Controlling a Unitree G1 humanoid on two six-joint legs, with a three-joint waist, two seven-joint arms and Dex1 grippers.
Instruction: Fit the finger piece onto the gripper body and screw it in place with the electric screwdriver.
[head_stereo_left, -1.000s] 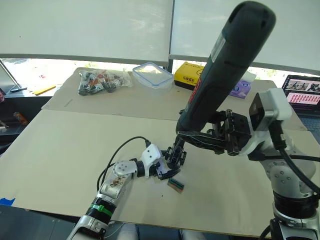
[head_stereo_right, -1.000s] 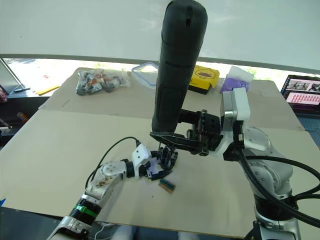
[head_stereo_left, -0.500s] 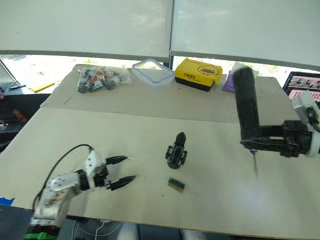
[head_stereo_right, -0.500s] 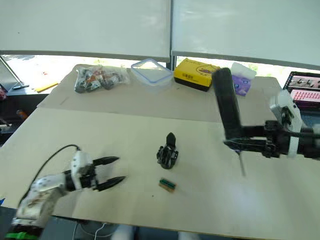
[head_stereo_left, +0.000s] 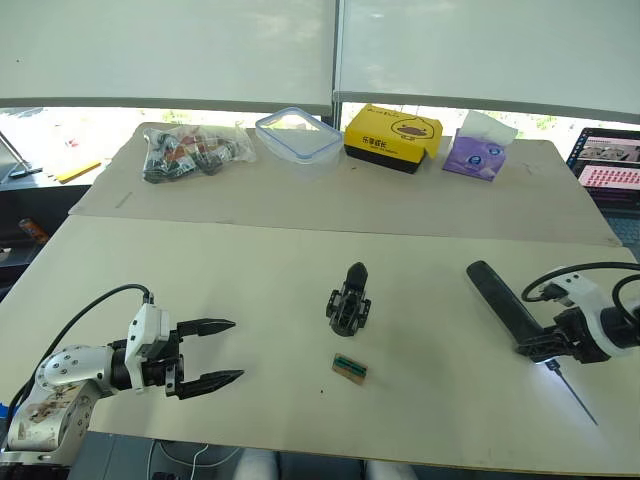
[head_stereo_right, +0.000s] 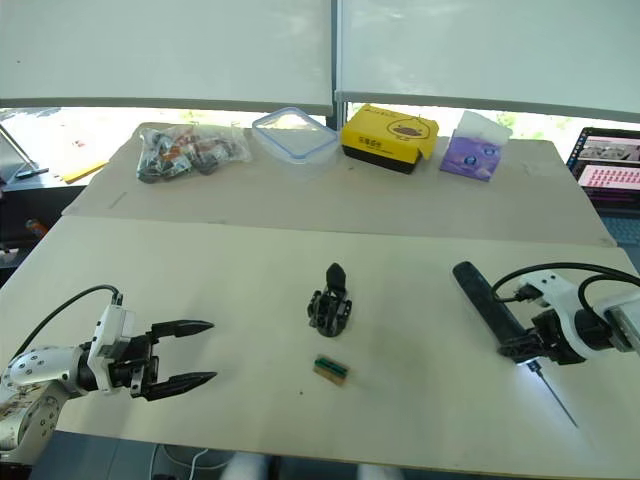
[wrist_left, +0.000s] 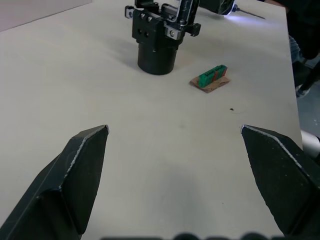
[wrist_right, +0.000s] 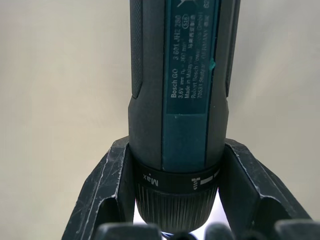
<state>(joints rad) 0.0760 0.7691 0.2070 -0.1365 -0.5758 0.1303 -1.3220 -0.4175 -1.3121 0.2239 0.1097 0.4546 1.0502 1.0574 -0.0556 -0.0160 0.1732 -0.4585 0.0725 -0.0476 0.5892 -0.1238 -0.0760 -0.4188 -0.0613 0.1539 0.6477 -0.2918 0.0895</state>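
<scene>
- Lower left of the head views: left gripper, empty, fingers spread wide, tips aimed toward frame centre, low over the table.
- Upper left, on the far mat: bag of parts; well apart from the work.
- Top centre: clear lid, then yellow box, then purple pack; all out of reach of either arm at present.
- Centre: gripper body upright on its round base, one pointed finger up, touched by neither arm. Finger piece: cannot tell whether already mounted on the body; no loose wedge seen on the table.
- Just below centre: green block, lying flat near the body, apart from it.
- Right of centre: screwdriver, lying low and slanted, rounded end toward upper left, bit pointing to lower right with a lit spot at the bit's base.
- Far right: right gripper clamped around the screwdriver collar, one finger on each side in the right wrist view.
- Risks from here, as judgement:
  - Body free-standing and narrow-based; a nudge from the open left fingers likely to tip or slide it.
  - Bit aimed away from the body; a long swing needed to bring it round, with the tool's tail liable to sweep the body or block.
  - Grip close to the collar, far from the tool's middle; tool apt to pivot in the fingers under load.
  - Green block easily mistaken for the finger piece.
</scene>
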